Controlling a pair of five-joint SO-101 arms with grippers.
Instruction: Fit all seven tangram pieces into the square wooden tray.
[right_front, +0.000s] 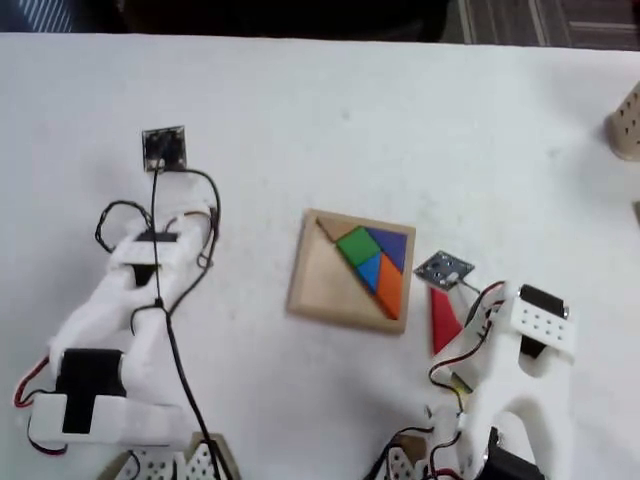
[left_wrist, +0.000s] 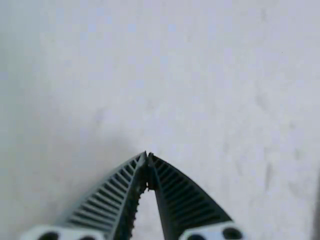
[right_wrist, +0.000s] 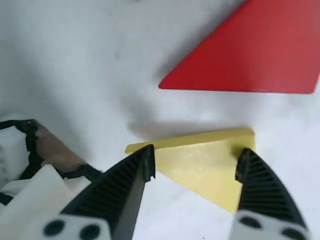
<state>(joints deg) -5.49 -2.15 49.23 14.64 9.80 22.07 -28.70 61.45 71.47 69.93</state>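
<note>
The square wooden tray (right_front: 320, 280) holds five flat coloured pieces (right_front: 368, 268), green, blue, orange, purple and tan, so it looks roughly half filled; the flat yellow triangle (right_wrist: 210, 175) is pinched between the jaws of the right gripper (right_wrist: 196, 157); the flat red triangle (right_wrist: 255, 55) waits just past its tips; the left gripper (left_wrist: 148, 157), pressed together, hovers over the white table (left_wrist: 200, 75); no lettering can be made out

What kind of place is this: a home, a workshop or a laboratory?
Probably a robotics laboratory or test bench: a plain white table carries two cabled robot arms, and a wooden tray of tangram pieces lies between them.
</note>
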